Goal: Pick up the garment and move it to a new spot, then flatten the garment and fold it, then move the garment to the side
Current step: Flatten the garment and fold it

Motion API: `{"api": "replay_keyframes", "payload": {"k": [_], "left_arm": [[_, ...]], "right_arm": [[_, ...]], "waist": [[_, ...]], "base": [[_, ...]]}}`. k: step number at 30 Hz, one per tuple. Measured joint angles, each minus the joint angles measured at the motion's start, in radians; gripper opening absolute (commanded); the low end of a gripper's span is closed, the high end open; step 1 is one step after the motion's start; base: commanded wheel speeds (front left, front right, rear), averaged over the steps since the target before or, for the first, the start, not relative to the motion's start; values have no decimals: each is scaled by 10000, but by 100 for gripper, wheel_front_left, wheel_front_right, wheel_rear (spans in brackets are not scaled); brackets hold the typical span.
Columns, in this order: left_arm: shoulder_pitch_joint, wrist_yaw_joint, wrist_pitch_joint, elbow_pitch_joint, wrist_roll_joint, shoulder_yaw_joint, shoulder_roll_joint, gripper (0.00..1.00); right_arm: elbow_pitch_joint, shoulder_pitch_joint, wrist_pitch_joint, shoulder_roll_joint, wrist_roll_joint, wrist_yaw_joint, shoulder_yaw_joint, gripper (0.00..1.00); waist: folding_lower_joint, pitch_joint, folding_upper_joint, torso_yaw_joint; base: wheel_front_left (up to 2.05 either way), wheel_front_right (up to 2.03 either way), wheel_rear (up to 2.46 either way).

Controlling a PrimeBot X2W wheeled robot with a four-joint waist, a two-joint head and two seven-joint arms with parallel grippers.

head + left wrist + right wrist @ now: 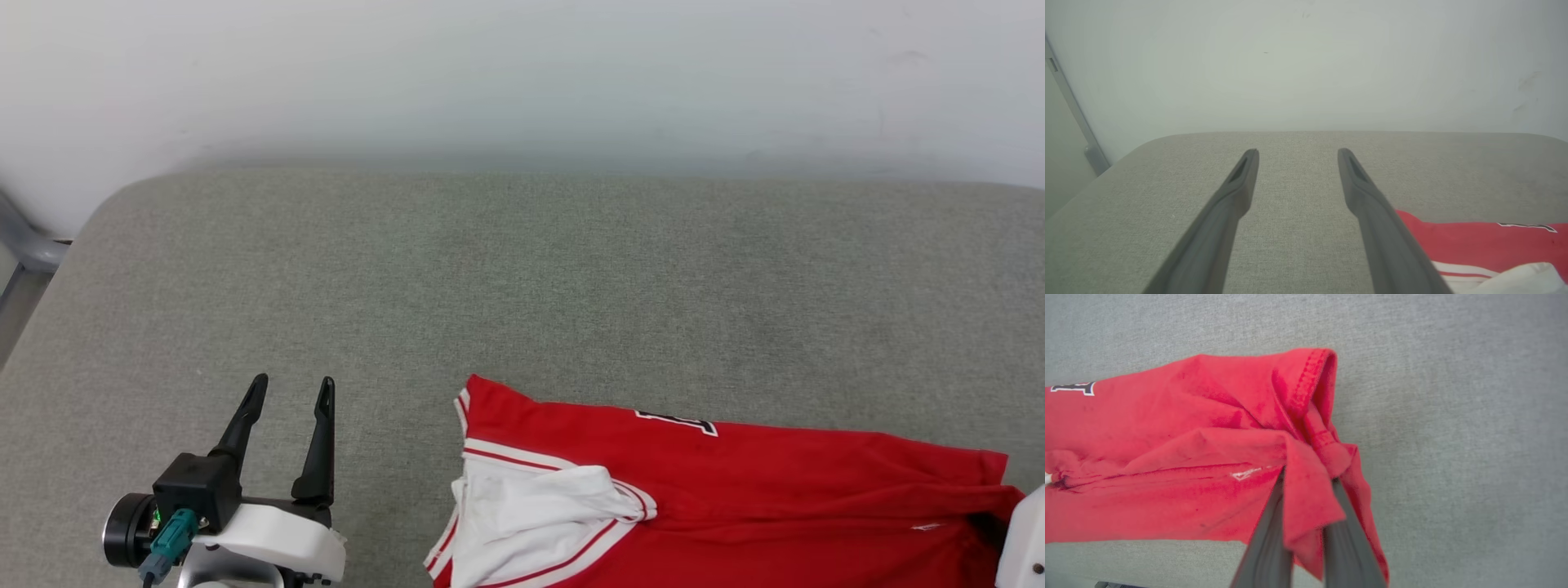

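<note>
At the near left, my left gripper [294, 381] sits above the grey woven-fabric padded surface [522, 286]. Its two long dark fingers [1237, 192] are spread wide with nothing between them, pointing towards the far edge and the pale wall [522, 73] behind it. The fingers do not touch the fabric below.

Just to the right of that gripper lies the red sports jersey [775, 490], thin cloth with red-white striped trim. It stretches along the near edge of the surface from the middle to the far right. Its left end shows a crumpled white short sleeve [531, 514] turned over on the red body. Part of the black, white-outlined lettering [678, 422] peeks out at the far fold line. My left wrist view catches this same left end [1474, 241] beside my right-hand finger.

At the near right, my right gripper [1308, 475] is clamped on a bunched corner of the jersey [1167, 457] near its stitched hem. Red cloth is pinched between the two fingers and drapes over them. The pale housing of my right arm [1024, 539] shows at that end.
</note>
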Motion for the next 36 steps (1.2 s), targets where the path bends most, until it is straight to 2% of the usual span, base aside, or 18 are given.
{"api": "replay_keyframes", "payload": {"k": [4,14,20,26,36], "left_arm": [[66,-2,-2,29,44,21,-13,100],[77,-102,-2,128,67,-42,-90,100],[49,-178,-2,238,84,-159,-92,100],[-152,-247,-2,351,81,-244,-92,100],[-725,-412,-2,403,125,-397,-293,100]], "right_arm": [[-376,95,372,23,182,0,-224,0],[-1450,116,2096,1820,3693,0,-280,0],[-982,-154,2506,2228,5530,-2,-314,0],[251,-695,1486,2259,7265,-2,1204,0],[1369,-1839,-297,2272,8408,-2,4351,0]], "waist": [[-1,-98,0,-99],[-1,-271,0,-117],[0,-282,0,100],[0,-169,0,460],[0,527,0,988]], "base": [[0,0,0],[0,0,0],[0,0,0],[0,0,0],[0,0,0]]}}
